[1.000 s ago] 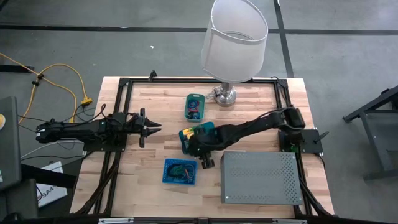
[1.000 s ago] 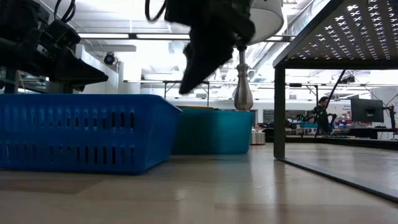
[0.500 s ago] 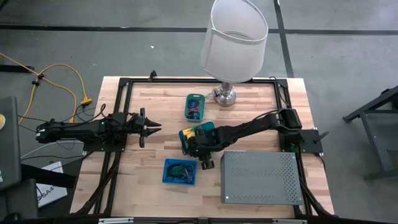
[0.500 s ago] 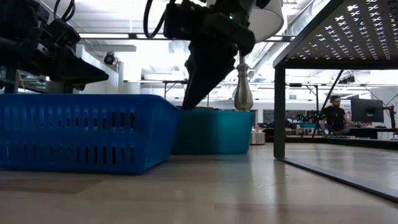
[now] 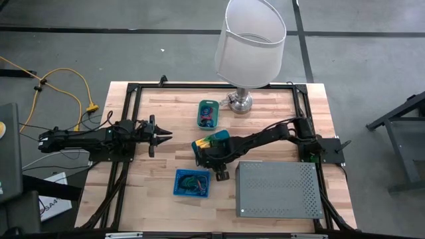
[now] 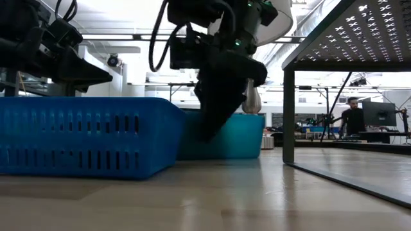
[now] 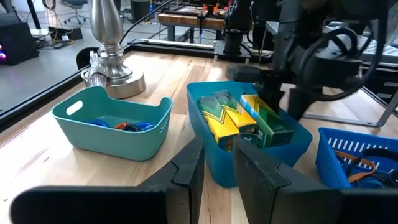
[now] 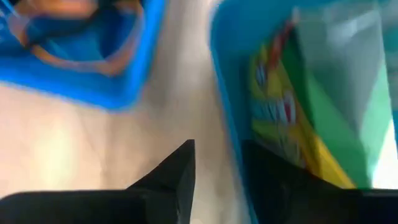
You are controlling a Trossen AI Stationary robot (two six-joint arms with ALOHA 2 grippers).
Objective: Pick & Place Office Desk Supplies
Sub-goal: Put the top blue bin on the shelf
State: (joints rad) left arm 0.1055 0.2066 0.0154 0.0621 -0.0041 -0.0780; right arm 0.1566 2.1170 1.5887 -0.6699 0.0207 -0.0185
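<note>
Yellow-and-green boxes (image 7: 239, 121) (image 8: 280, 124) lie in the blue-green bin (image 5: 222, 136) at mid-table. Coloured loops fill the blue basket (image 5: 192, 182) (image 8: 81, 37) nearer the front and the small teal bin (image 5: 208, 114) (image 7: 118, 124) farther back. My right gripper (image 5: 201, 156) (image 8: 217, 168) points steeply down at the blue-green bin's near long wall. It is open, with one finger outside the bin's wall (image 8: 225, 130) and one inside. My left gripper (image 5: 159, 136) (image 7: 217, 165) waits level at the table's left, slightly open and holding nothing.
A big white-shaded lamp (image 5: 251, 40) stands on its chrome base (image 5: 240, 101) at the far edge. A grey perforated box (image 5: 279, 189) fills the near right. A black frame rail (image 5: 129, 119) runs round the table. Bare wood lies between the left gripper and the bins.
My right gripper has sunk toward the blue-green bin and tipped more steeply down; its fingertips now reach the bin's wall. The blue-green bin has shifted slightly; the other two bins and their contents have stayed where they were.
</note>
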